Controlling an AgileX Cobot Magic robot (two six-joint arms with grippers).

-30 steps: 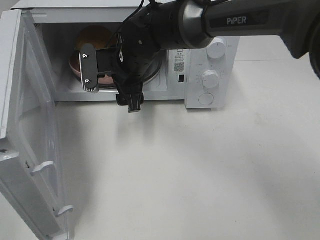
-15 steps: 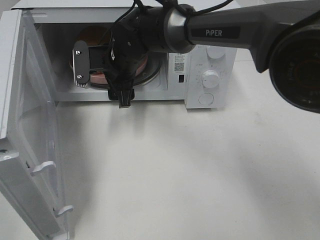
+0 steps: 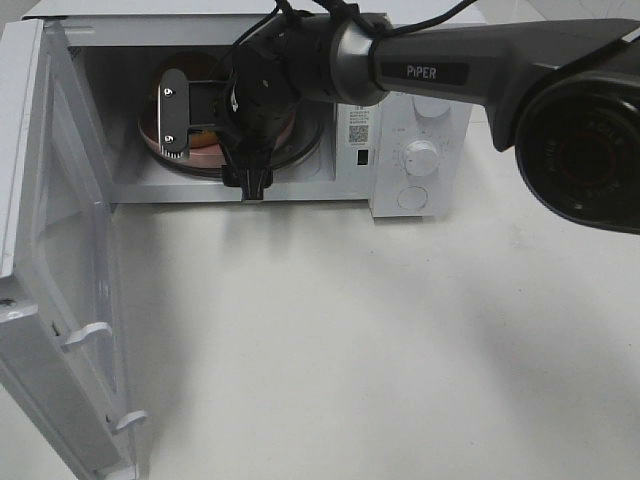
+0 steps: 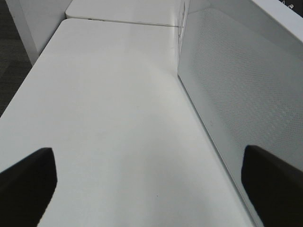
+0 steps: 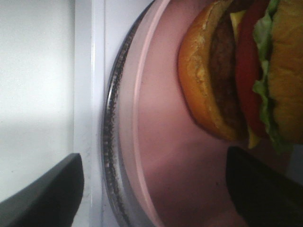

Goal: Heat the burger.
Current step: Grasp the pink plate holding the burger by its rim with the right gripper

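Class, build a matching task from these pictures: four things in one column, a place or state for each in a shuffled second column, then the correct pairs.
Things:
1. burger
2. pink plate
3. microwave door
4. left gripper

Places or states:
A. swung wide open
B. on the glass turntable
C. over the bare white table, jaws apart
D. sitting on the plate

Pairs: 1-D, 2-B, 3-A, 4-C

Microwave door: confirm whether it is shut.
No, the microwave door stands swung wide open, with the burger on its pink plate inside.
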